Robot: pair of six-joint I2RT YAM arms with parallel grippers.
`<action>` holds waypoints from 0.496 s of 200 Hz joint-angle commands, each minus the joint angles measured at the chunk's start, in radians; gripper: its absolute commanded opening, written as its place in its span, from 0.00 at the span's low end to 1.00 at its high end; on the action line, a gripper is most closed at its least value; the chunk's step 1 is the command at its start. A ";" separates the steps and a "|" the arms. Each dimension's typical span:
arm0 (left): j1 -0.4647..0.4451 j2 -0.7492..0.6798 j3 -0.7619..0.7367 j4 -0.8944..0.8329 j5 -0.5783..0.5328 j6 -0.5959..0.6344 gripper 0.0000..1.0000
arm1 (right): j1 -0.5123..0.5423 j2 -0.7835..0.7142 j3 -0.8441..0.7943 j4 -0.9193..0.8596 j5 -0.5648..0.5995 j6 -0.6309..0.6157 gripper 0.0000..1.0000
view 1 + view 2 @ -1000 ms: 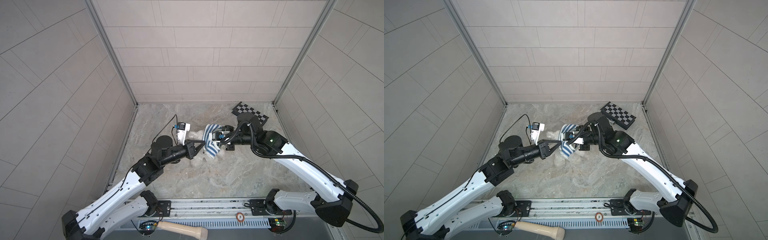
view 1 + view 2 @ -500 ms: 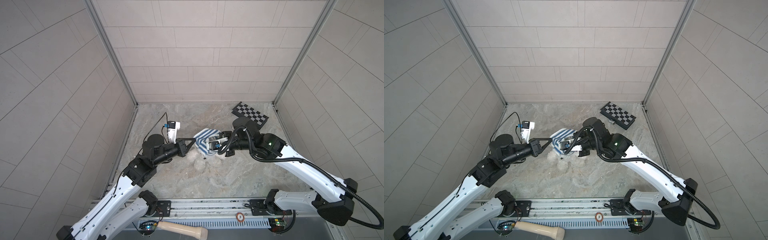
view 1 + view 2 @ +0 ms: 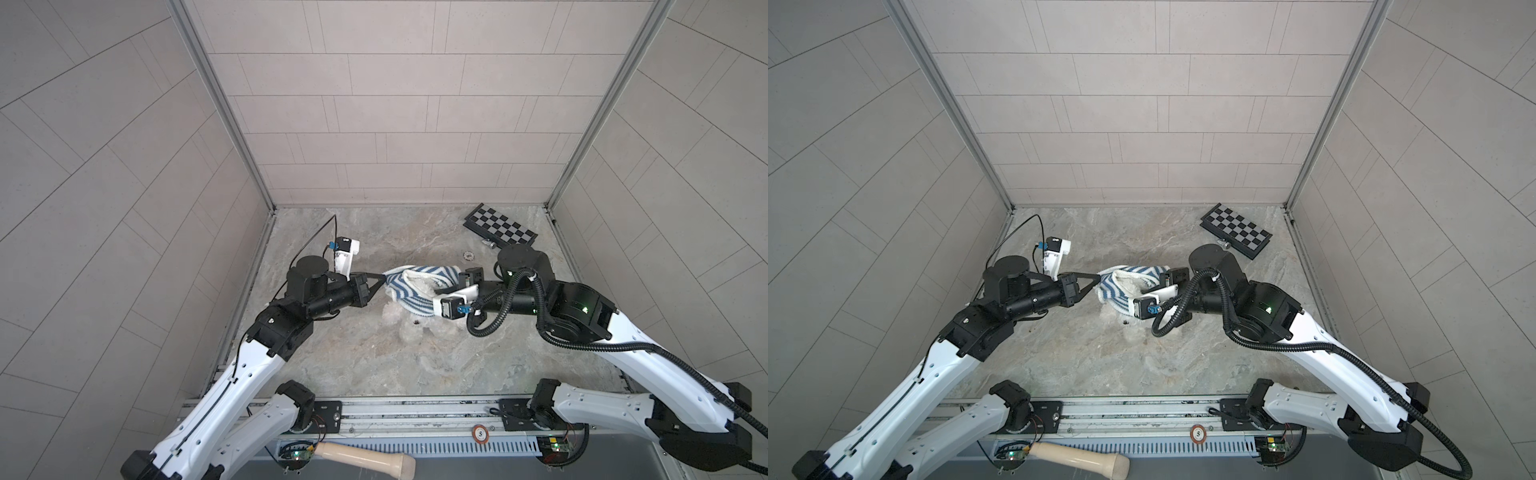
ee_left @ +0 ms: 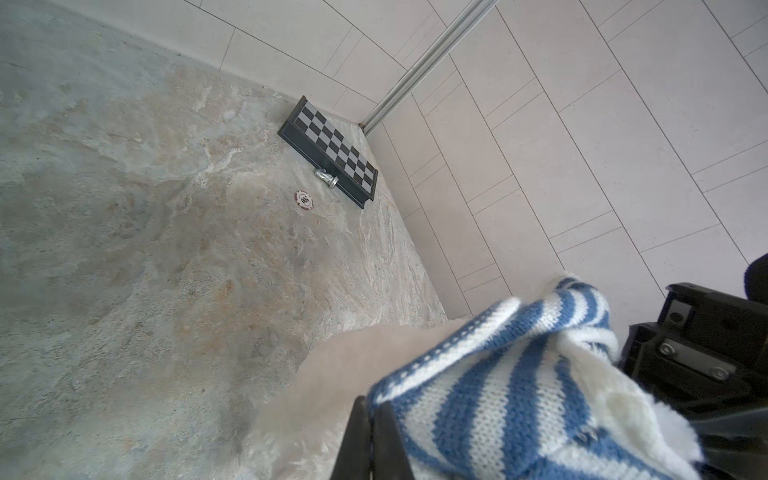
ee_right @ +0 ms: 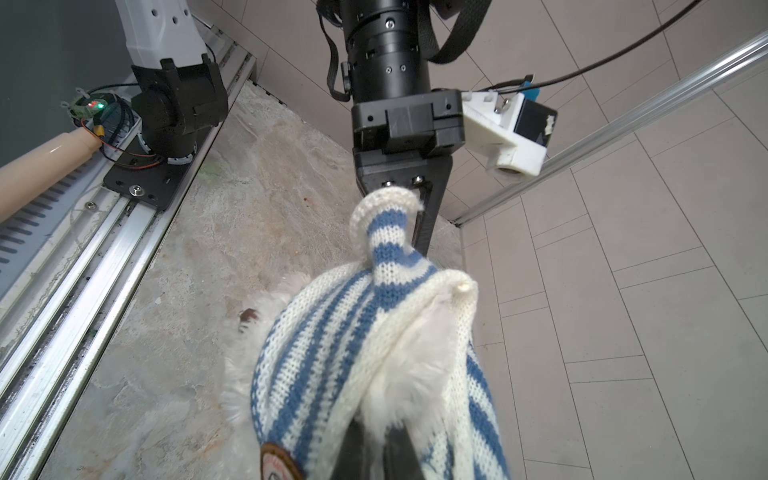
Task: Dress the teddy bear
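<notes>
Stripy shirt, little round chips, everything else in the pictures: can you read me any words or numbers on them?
"5" on the round red-rimmed disc on the front rail, in both top views; it might be an "S".
Poker chip near the chessboard: its marks are too small to read.
Badge on the striped shirt: cut off at the picture's edge, unreadable.
No other writing shows.
</notes>
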 commanded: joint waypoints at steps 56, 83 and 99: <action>0.016 -0.027 -0.077 -0.089 0.080 0.118 0.00 | 0.010 -0.018 0.048 0.126 0.069 0.117 0.00; 0.015 -0.054 -0.076 -0.142 0.080 0.166 0.00 | 0.010 -0.009 0.060 0.131 0.154 0.145 0.00; 0.016 -0.068 -0.074 -0.187 0.053 0.201 0.00 | 0.010 -0.020 0.052 0.155 0.185 0.165 0.00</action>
